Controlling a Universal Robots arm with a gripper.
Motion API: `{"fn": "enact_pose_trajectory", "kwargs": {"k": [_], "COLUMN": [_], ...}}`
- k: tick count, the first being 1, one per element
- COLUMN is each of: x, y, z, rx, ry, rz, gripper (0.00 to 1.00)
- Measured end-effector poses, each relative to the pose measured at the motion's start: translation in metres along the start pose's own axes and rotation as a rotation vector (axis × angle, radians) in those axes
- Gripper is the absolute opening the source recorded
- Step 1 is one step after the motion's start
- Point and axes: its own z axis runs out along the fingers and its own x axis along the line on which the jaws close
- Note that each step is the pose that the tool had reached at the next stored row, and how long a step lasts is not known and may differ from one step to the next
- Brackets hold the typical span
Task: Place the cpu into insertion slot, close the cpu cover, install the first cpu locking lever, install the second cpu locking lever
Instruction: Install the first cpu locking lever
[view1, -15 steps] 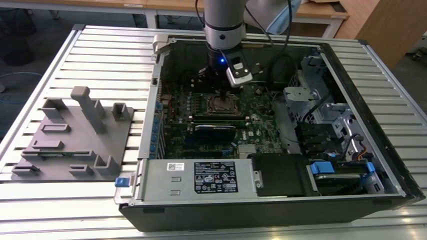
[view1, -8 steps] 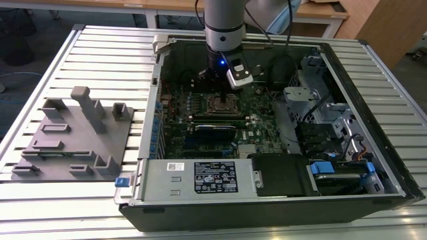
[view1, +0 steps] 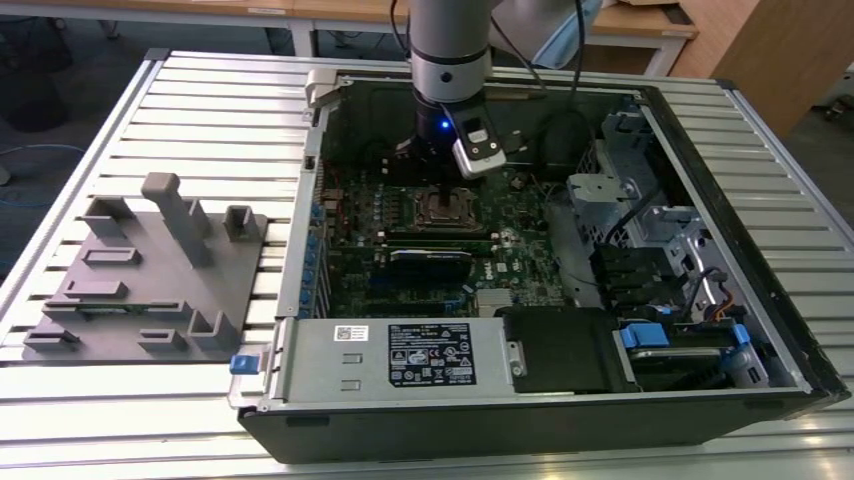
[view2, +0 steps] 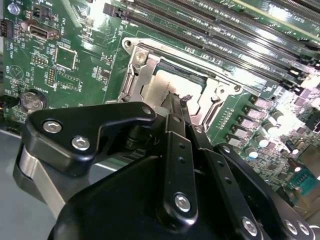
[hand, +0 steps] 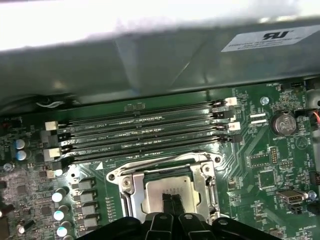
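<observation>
— Where is the chip?

— The cpu (hand: 155, 192), a small flat square with a dull silver-grey metal top, sits down in the insertion slot (view1: 447, 210). That is the little dark square socket with a silvery rim. In the exterior view it lies toward 12 o'clock on the green circuit board (view1: 400, 270).

— And the cpu cover?

— The thin silvery metal frame with the window, the cpu cover (hand: 131, 192), lies flat around the chip, which shows through it.

— The claw?

— The black claw (hand: 171, 202) (view2: 176, 102) has its fingers drawn together with nothing between them. In both wrist views its tips are right over the cpu's middle; I cannot tell whether they touch it.

— What else is there?

— Long narrow black memory slots (hand: 145, 137) run just beside the socket. The open black computer case (view1: 534, 425) stands on a slatted metal counter (view1: 214, 100). A grey plastic fixture (view1: 147, 270) lies at the case's 9 o'clock, just beside it.
</observation>
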Motion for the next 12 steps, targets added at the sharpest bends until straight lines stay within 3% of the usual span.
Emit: {"fn": "enact_pose_trajectory", "kwargs": {"k": [1,4,9,12], "x": [-0.0001,-0.0004,-0.0007,-0.0055], "y": [0.0001,0.0001,0.0002,0.001], "z": [0.0002,0.0008,0.0008,0.0012], "rx": [0.0003,0.0058,0.0064,0.0064], "ry": [0.0033,0.0373,0.0406,0.0409], "rz": [0.0,-0.001,-0.001,-0.001], "gripper": [0.11,0.11,0.11,0.11]}}
